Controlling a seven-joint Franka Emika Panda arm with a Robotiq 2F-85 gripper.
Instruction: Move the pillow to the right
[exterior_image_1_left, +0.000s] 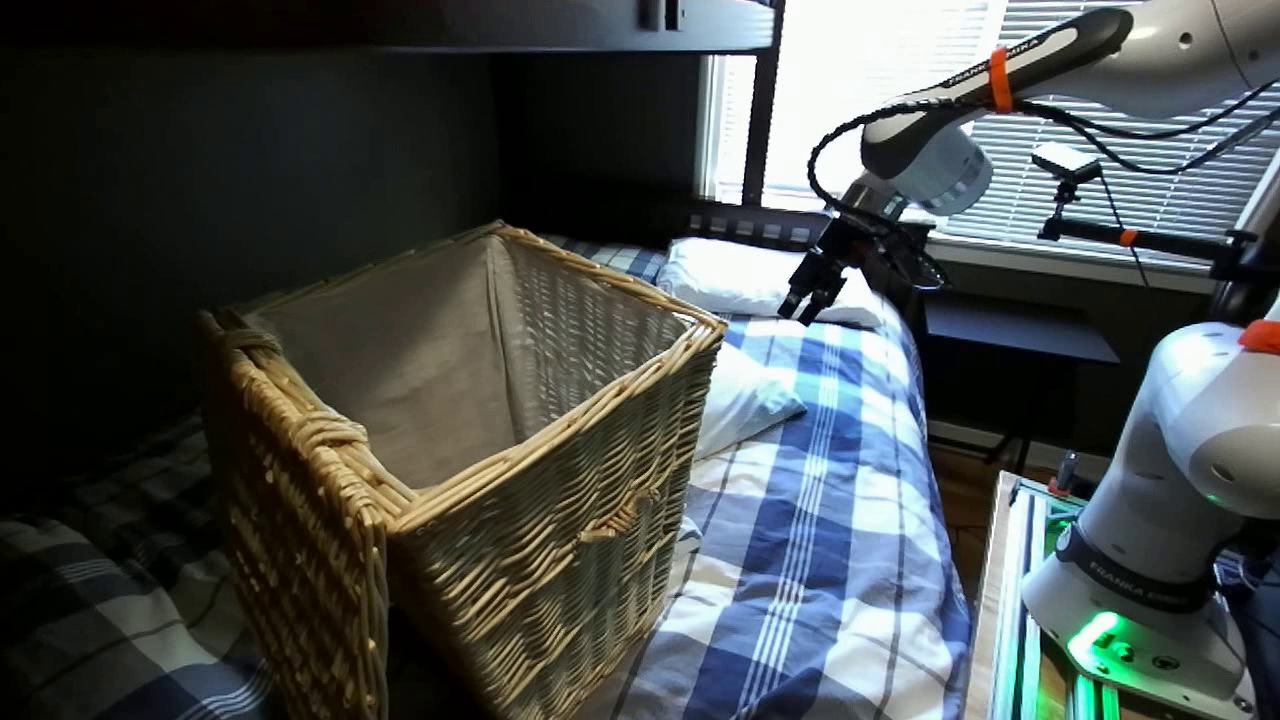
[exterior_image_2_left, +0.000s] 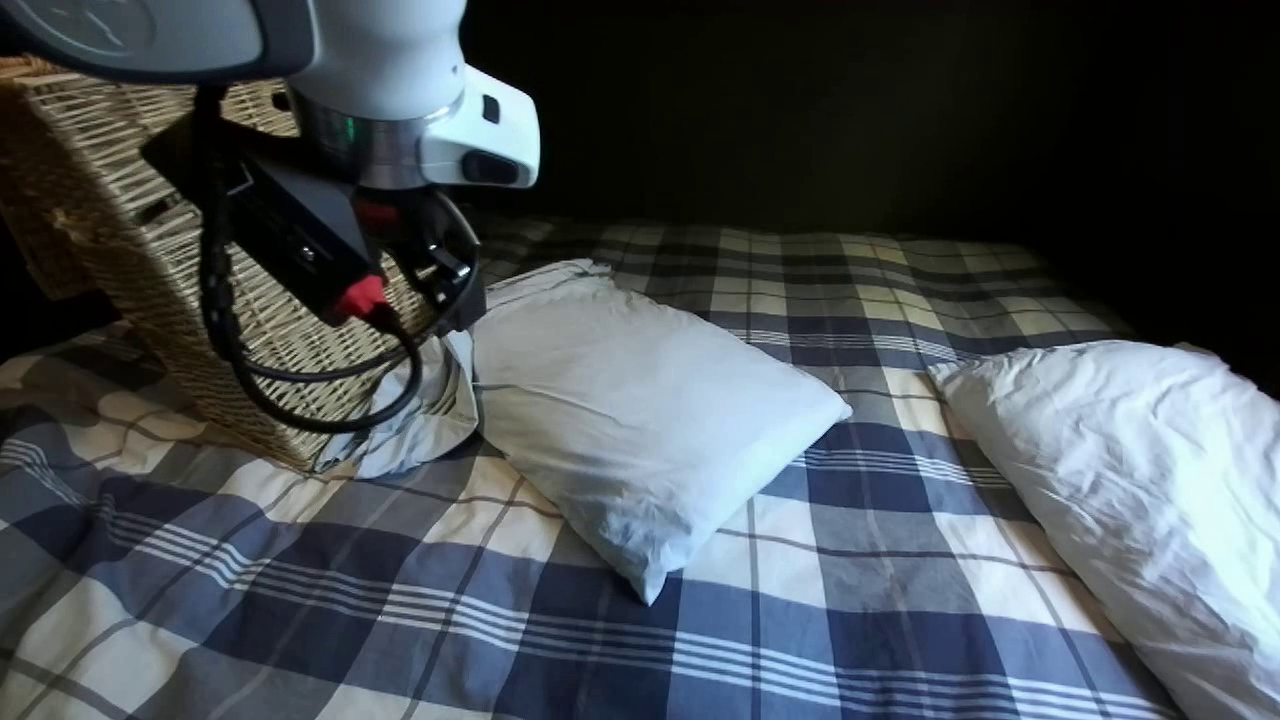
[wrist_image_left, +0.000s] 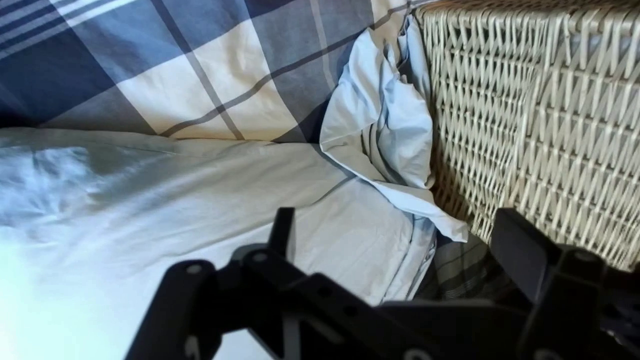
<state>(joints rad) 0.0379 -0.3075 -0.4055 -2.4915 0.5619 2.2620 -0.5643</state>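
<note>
Released and holding nothing, the tool (wrist_image_left: 397, 237) has its fingers (wrist_image_left: 522, 247) well apart, low in the wrist view. The pillow (exterior_image_2_left: 650, 410) lies mid-frame in an exterior view, on the plaid surface (exterior_image_2_left: 880, 540), one end near the basket (wrist_image_left: 525, 115) at upper right of the wrist view. The pillow should be light, squashy and hard to damage, sagging once lifted; a deep pinch over that end, cloth and filling together, would likely hold better than the puffy middle, which may slip out. It looks plain white, lightly creased, with pointed corners.
</note>
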